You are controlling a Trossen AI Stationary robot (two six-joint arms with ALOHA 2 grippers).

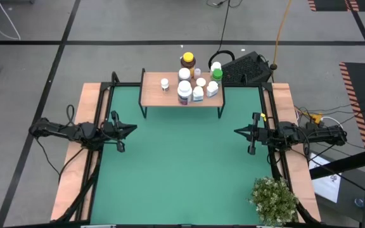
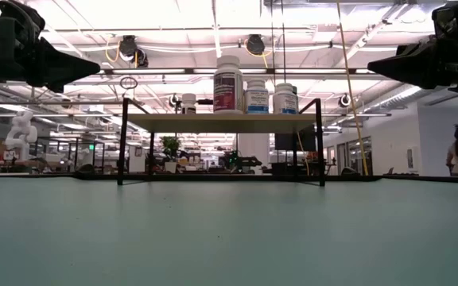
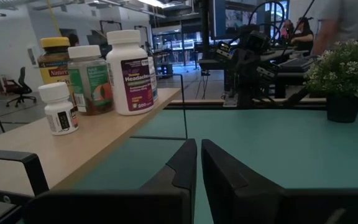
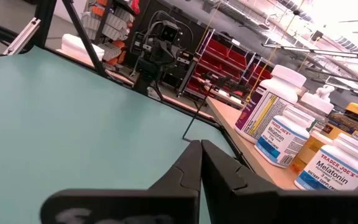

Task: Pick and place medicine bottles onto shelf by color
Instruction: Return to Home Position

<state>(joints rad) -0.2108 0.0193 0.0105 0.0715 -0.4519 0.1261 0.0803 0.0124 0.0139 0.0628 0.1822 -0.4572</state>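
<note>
The shelf [image 1: 154,95] lies across the far edge of the green table [image 1: 182,171], its long axis running side to side, midway between my arms. All the medicine bottles [image 1: 184,88] I see stand on it, bunched toward its right half, nearer my right gripper [image 1: 239,132]. That one and my left gripper [image 1: 130,129] hang empty at the table's sides, fingers pressed together.

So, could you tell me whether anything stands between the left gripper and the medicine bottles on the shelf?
Nothing visible does. The left gripper sits at the table's left side, and only bare green tabletop lies between it and the shelf holding the medicine bottles. The potted plant stands far off, on the right.
</note>
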